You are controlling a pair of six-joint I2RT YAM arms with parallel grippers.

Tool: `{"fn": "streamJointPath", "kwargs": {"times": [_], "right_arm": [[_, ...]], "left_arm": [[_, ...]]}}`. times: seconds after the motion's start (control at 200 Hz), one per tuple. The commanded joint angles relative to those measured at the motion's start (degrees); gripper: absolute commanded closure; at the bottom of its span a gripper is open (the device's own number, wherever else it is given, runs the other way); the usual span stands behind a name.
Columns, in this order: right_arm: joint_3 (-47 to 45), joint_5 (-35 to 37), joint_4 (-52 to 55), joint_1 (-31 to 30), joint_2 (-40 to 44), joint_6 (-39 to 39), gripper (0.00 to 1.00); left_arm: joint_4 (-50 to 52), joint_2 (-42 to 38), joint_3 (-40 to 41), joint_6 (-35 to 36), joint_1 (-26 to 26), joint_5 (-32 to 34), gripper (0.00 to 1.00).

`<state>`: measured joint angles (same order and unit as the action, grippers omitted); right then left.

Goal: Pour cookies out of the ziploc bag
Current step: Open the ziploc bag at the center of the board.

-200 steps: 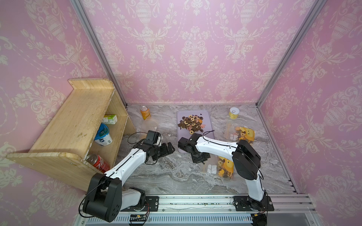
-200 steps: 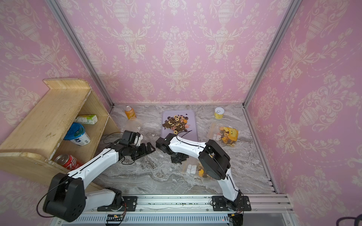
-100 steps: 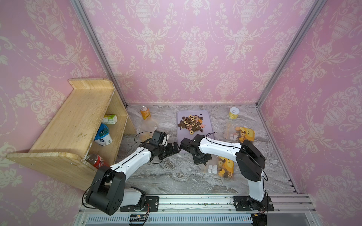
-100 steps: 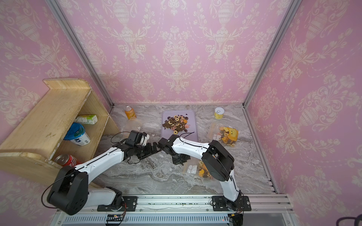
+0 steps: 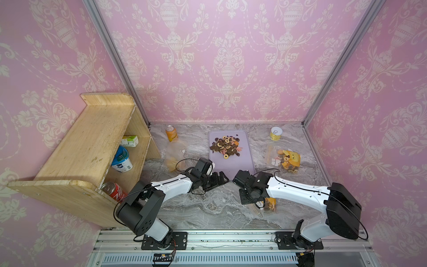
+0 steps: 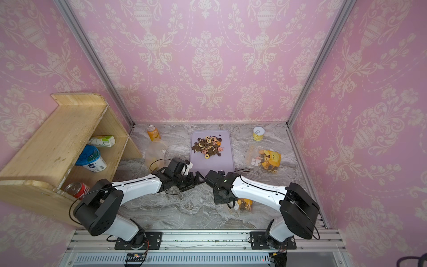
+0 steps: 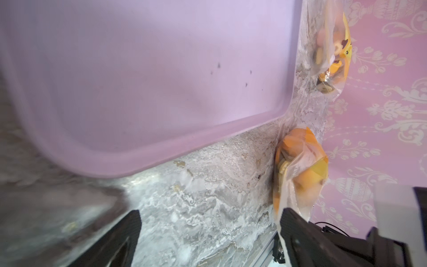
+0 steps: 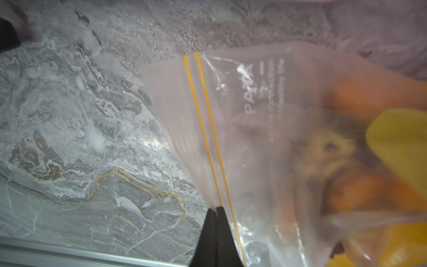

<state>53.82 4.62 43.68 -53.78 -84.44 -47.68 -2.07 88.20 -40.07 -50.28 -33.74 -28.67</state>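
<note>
A clear ziploc bag (image 8: pixel 288 120) with two yellow zip lines holds blurred orange, brown and yellow pieces. My right gripper (image 8: pixel 216 210) is shut on the bag's mouth edge beside those lines. In both top views the bag (image 5: pixel 268 204) (image 6: pixel 244 204) lies near the table's front, under the right wrist. Loose cookies (image 5: pixel 226 146) (image 6: pixel 209 148) are piled on a lilac tray (image 5: pixel 231 165) at the back. My left gripper (image 5: pixel 219 179) (image 7: pixel 208 223) stands open and empty over bare marble at the tray's front edge. Its fingers (image 7: pixel 298 228) are a short way from the held bag (image 7: pixel 298 166).
A second bag with a yellow cartoon face (image 5: pixel 285 158) lies right of the tray, and a limp bag (image 5: pixel 174 154) lies to its left. An orange can (image 5: pixel 171 135) and a yellow tin (image 5: pixel 276 134) stand at the back. A wooden shelf (image 5: pixel 92 148) with containers fills the left side.
My left gripper has reached right along the tray's front edge toward the right gripper. The right wrist has shifted right, and its jaws have closed fully on the bag's edge.
</note>
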Motion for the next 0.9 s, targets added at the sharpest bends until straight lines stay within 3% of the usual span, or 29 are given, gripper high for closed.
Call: {"fn": "streamJointPath", "kwargs": {"times": [0.0,0.06,0.165,0.24,0.5,0.675,0.811,0.891], "right_arm": [[-3.1,-3.1,-7.0,-0.2,3.2,-2.4,1.00],[-3.5,-3.2,-7.5,0.3,3.4,-2.4,1.00],[-3.0,-3.4,-8.5,1.3,3.2,-2.3,1.00],[-2.7,-3.5,-9.6,2.2,3.2,-2.7,1.00],[-2.0,-7.3,-15.4,5.2,2.0,-3.3,1.00],[-2.6,-8.2,-15.6,6.2,2.7,-3.2,1.00],[-3.0,-9.1,-15.2,7.0,3.5,-3.0,1.00],[-3.1,-9.5,-14.4,7.5,3.9,-2.5,0.94]], "left_arm": [[-6.5,1.5,1.5,-2.9,-2.0,-2.3,0.07],[-8.5,2.1,1.7,-3.5,-3.2,-2.8,0.11],[-12.4,3.0,2.7,-4.9,-4.8,-3.4,0.30],[-15.0,3.2,3.7,-6.0,-5.6,-3.4,0.38],[-23.5,3.8,5.4,-8.7,-7.3,-3.1,0.37],[-25.3,8.3,4.3,-10.2,-7.6,-2.8,0.51],[-26.7,10.8,4.1,-11.1,-8.0,-3.1,0.55],[-26.9,11.2,3.7,-11.0,-8.7,-3.1,0.55]]}}
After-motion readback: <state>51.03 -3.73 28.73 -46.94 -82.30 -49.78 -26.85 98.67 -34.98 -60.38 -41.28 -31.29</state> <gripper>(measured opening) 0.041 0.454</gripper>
